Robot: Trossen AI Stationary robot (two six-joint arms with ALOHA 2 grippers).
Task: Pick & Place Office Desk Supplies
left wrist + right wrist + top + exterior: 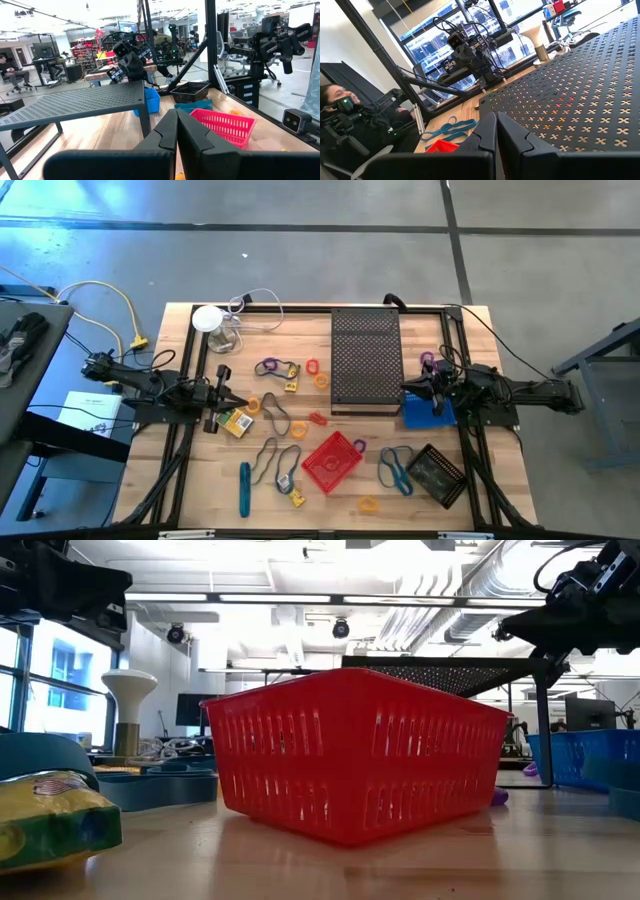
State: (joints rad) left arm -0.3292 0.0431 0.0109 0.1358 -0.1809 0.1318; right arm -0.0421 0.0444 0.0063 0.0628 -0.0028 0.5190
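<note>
Left gripper [226,395]: fingers pressed together, nothing between them, raised above the table's left side, just beside a yellow packet [236,422]. Right gripper [412,390]: fingers likewise together and empty, at the black perforated tray [365,360], above a blue basket [428,413]. Elastic loops [276,416] lie loose across the wooden table [185,470]; teal band [244,489] near the front edge; red basket [332,461] centre front.

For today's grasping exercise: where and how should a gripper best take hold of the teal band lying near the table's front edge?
Probably at its middle, coming straight down from above. The teal band lies flat on the wooden table, long and narrow, so fingers closing across its short width should fit. Its sides look free; the nearest blue loop lies just beside its upper end.
</note>
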